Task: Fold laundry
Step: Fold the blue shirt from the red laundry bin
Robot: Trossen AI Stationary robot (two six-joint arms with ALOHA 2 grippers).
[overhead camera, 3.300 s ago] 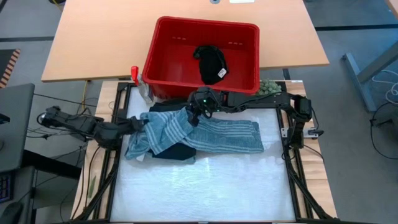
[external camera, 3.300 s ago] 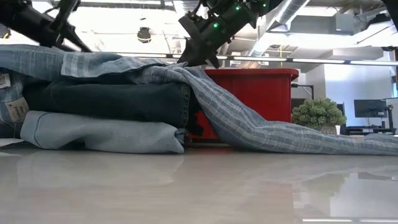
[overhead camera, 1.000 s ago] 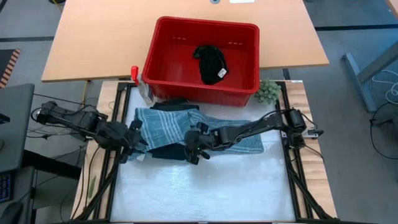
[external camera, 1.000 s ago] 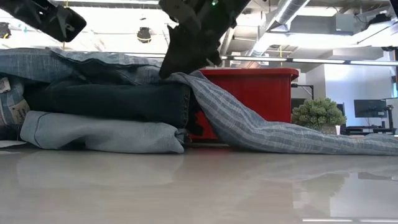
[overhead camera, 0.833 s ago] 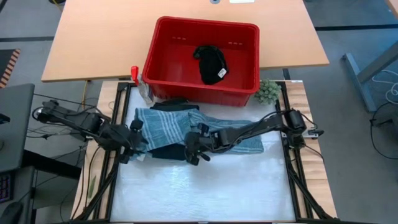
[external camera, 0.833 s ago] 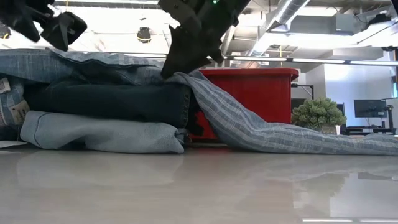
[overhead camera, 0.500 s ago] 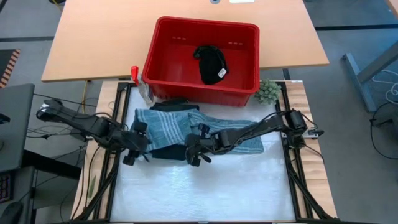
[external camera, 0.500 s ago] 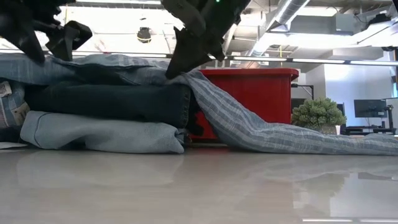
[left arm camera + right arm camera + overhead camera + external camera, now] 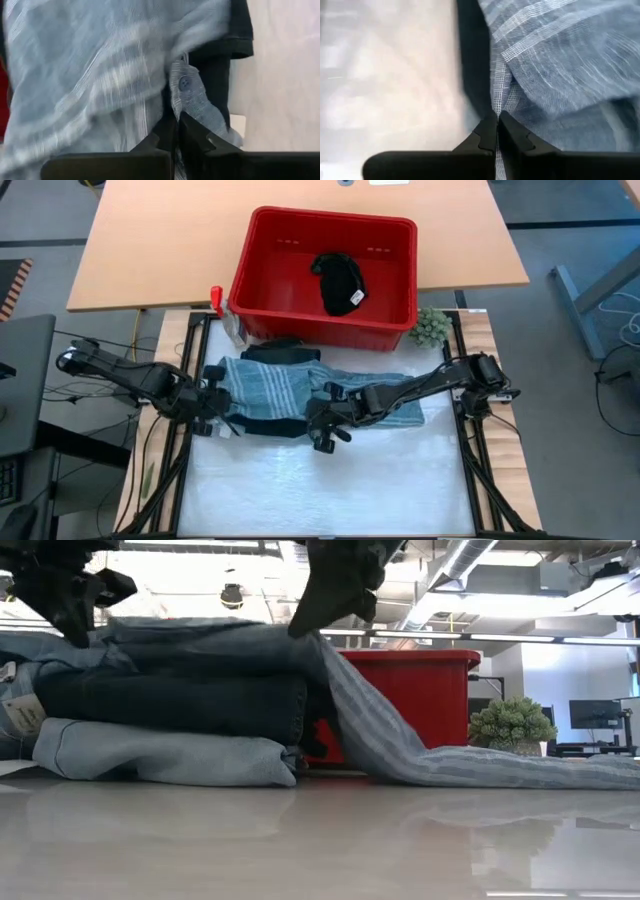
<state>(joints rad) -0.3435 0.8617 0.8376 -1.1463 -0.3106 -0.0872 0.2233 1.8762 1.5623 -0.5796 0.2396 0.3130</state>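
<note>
The laundry is a pile on the white table. A grey-blue striped shirt (image 9: 290, 385) lies over a dark navy garment (image 9: 170, 700) and a light blue one (image 9: 160, 755). Another black garment with a white tag (image 9: 340, 280) lies in the red basket (image 9: 250, 260). My left gripper (image 9: 220, 418) is shut on the shirt at the pile's left end. My right gripper (image 9: 322, 430) is shut on the shirt's near edge, at the middle of the pile. My left gripper pinches the striped shirt's edge beside its buttoned strip (image 9: 190, 102) between both fingers, slanting down from the table's left. The cloth there is raised a little off the pile. My right gripper pinches a fold of the striped shirt (image 9: 497, 100) between its fingertips, slanting down from the right. In the low view the fold (image 9: 315, 635) is drawn up above the pile, and the cloth slopes down from it to the table.
The red basket stands against the table's far edge, with a small green plant (image 9: 432, 325) at its right corner. A bare white surface (image 9: 330, 490) stretches from the pile to the near edge. A wooden table (image 9: 150, 240) lies beyond the basket.
My left gripper has tipped downward onto the shirt's left end and shut on it. My right gripper has shut on the shirt's near edge and moved toward the table's near edge, drawing that fold up above the pile. The garments underneath have stayed in place.
</note>
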